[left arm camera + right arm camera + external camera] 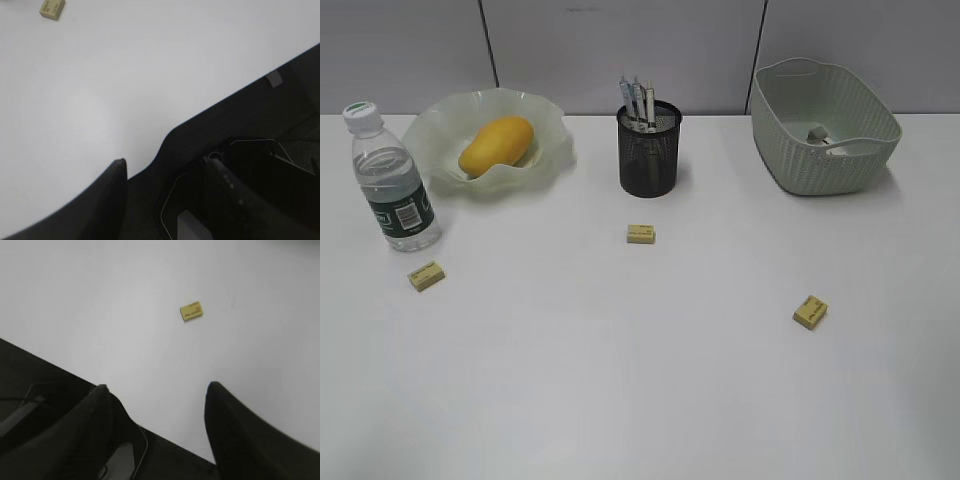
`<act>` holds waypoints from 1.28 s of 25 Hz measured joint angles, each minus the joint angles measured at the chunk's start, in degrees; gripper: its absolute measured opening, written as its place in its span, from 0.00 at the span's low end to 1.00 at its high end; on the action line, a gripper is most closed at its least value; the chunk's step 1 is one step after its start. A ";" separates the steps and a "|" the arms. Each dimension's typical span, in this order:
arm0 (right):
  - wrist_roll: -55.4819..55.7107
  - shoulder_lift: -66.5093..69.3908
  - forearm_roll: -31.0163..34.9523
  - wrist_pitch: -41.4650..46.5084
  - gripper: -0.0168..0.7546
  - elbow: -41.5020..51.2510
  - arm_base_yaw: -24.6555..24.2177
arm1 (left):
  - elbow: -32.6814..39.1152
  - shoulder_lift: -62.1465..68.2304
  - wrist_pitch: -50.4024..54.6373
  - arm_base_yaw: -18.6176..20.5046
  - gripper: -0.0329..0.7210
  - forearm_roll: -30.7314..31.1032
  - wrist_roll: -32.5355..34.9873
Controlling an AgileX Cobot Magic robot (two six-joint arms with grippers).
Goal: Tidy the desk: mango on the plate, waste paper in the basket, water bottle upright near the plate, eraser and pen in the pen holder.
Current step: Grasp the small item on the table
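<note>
On the white desk (650,380) the mango (497,146) lies in the wavy plate (552,158), the water bottle (393,182) stands upright beside it, pens (638,102) fill the pen holder (649,150), crumpled waste paper (820,135) sits in the basket (825,160), three yellow erasers (641,234) stay scattered, and both the left gripper (167,170) and right gripper (156,390) hang empty with fingers spread.

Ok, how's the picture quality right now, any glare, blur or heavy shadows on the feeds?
Exterior view: even light, sharp, soft short shadows beside the pen holder and water bottle. Left wrist view: mild bright patch on the desk, eraser soft. Right wrist view: eraser slightly blurred, claw fingers dark and unfocused.
</note>
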 joint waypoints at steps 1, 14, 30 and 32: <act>0.00 -2.55 0.00 -1.03 0.64 1.21 0.00 | 0.00 0.00 0.00 0.00 0.55 0.00 0.00; 0.00 -30.60 -0.05 -6.40 0.64 20.35 0.00 | 0.00 0.00 0.00 0.00 0.54 0.00 0.00; 0.00 -43.76 -0.05 -8.52 0.64 30.42 0.00 | 0.00 0.00 0.00 0.00 0.54 0.00 0.00; 0.00 -43.76 -0.05 -8.52 0.64 30.42 0.00 | 0.00 0.00 0.00 0.00 0.54 0.00 0.00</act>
